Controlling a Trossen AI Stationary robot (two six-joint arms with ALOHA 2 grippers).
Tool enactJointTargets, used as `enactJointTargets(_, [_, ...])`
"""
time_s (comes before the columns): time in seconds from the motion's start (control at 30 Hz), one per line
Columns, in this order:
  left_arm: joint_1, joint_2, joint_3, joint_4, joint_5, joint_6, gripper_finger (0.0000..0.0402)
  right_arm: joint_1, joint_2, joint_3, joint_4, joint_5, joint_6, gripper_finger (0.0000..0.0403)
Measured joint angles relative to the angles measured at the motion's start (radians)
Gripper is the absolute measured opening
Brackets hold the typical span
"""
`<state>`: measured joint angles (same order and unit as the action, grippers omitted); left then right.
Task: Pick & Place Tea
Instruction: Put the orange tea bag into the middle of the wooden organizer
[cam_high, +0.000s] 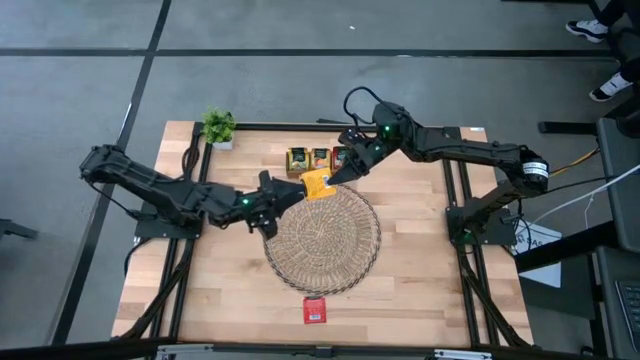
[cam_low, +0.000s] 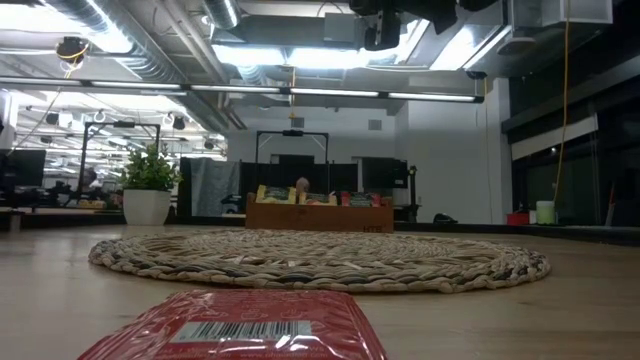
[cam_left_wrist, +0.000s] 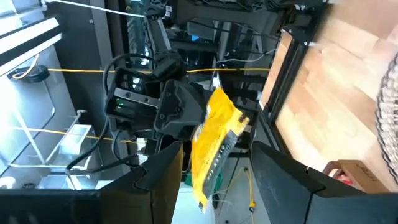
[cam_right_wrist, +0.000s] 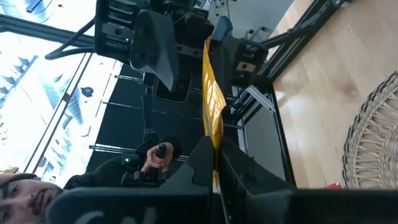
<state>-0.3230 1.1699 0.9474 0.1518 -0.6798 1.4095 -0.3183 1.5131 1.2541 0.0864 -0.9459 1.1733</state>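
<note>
Just above the centre of the high view, the right gripper is clamped on a yellow tea sachet, holding it over the upper edge of the round wicker mat. The left gripper sits just left of the sachet with its fingers spread apart around it, not pressing it. Behind the sachet, near the table's upper edge, a small wooden box holds more sachets. A red tea sachet lies alone at the lower centre, and a potted plant stands in the upper left corner.
</note>
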Motion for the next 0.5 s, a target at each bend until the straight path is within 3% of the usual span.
enactJointTargets(0.33, [0.032,0.033,0.000,0.006,-0.013,0.028,0.0180,0.014,0.000,0.000,-0.001,0.000,0.000,0.0010])
enactJointTargets(0.5, [0.039,0.035,0.000,0.010,-0.044,0.026,0.0100,0.014,0.000,0.000,-0.001,0.001,0.001,0.0010])
